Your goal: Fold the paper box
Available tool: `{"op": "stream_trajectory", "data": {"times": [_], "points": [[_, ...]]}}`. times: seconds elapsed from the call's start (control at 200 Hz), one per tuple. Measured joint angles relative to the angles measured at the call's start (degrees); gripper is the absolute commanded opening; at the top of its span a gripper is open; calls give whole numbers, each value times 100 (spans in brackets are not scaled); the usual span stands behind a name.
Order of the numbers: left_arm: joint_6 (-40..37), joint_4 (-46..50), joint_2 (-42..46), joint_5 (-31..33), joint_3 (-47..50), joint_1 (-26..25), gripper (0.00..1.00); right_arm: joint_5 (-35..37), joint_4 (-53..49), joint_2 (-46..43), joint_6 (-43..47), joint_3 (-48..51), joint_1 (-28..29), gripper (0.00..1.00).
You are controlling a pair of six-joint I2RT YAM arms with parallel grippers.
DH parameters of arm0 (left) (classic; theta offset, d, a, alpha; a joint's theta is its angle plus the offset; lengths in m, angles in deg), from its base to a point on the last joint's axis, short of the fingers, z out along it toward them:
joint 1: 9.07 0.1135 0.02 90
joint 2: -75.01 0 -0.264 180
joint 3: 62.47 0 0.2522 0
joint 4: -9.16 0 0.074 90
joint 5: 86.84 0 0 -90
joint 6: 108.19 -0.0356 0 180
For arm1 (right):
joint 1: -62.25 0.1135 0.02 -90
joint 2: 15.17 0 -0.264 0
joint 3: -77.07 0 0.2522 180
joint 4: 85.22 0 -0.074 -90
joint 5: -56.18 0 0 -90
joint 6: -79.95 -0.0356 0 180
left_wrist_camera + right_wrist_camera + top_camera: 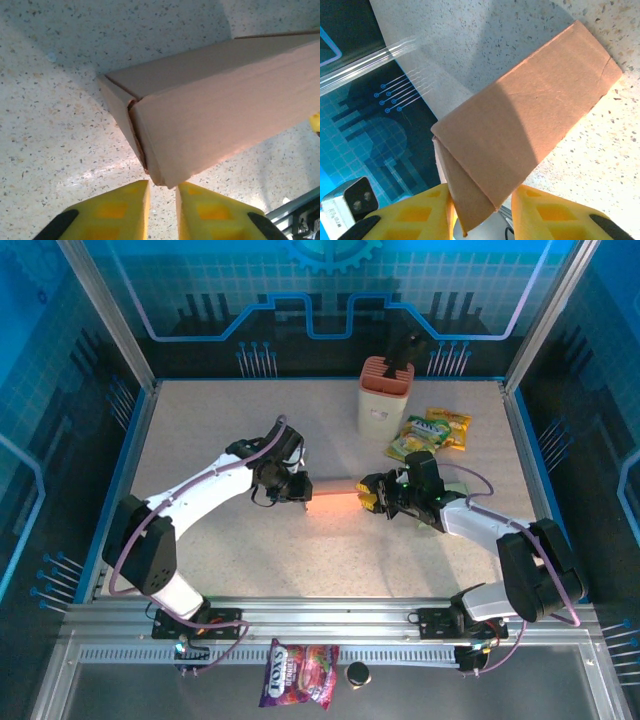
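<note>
The paper box (335,502) is a long brown carton held up above the speckled table between my two grippers. My left gripper (303,492) is at its left end. In the left wrist view the yellow fingers (120,210) stand a narrow gap apart, and the box's closed end corner (165,175) hangs just at the fingertips of the left gripper (163,186), not pinched. My right gripper (368,496) is at the right end. There the box (530,110) and its loose end flap (470,200) reach between the jaws of the right gripper (481,189). The left finger touches the flap; a gap shows at the right finger.
A pink-and-white bin (385,395) with a dark object in it stands at the back. Yellow-green snack packets (432,432) lie just behind my right gripper. A candy bag (300,675) lies on the front rail. Glass walls enclose the table.
</note>
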Motion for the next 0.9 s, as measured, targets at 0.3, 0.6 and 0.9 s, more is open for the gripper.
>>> {"op": "stream_trajectory", "data": {"times": [0.3, 0.6, 0.9], "points": [[1043, -494, 890, -448, 299, 365, 41, -22, 28, 87, 107, -17, 0, 32], [2258, -1209, 953, -977, 855, 811, 42, -35, 52, 155, 127, -55, 2, 30], [2378, -1427, 540, -1211, 1075, 811, 39, -44, 50, 164, 127, -61, 2, 30]]}}
